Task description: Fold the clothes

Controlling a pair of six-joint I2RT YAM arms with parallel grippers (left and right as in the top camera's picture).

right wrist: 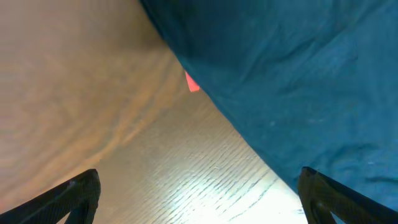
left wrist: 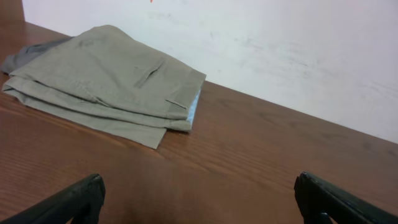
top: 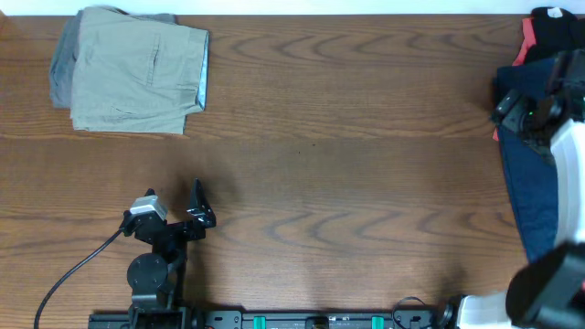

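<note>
The folded khaki-beige shorts (top: 137, 78) lie at the table's far left, pocket side up, and also show in the left wrist view (left wrist: 112, 81). A darker grey garment (top: 59, 73) peeks out from under their left side (left wrist: 31, 53). My left gripper (top: 199, 203) is open and empty (left wrist: 199, 202), raised over bare wood well in front of the shorts. A navy garment (top: 530, 192) lies at the right edge (right wrist: 298, 74). My right gripper (top: 514, 99) hangs open and empty (right wrist: 199, 199) at that garment's left edge, with the right finger over the cloth.
A black garment (top: 558, 27) and a red one (top: 523, 50) lie at the far right corner; a red tip (right wrist: 192, 83) shows under the navy cloth. A white wall (left wrist: 280, 50) borders the wooden table (top: 347, 183) at the back. A cable (top: 78, 270) runs from the left arm.
</note>
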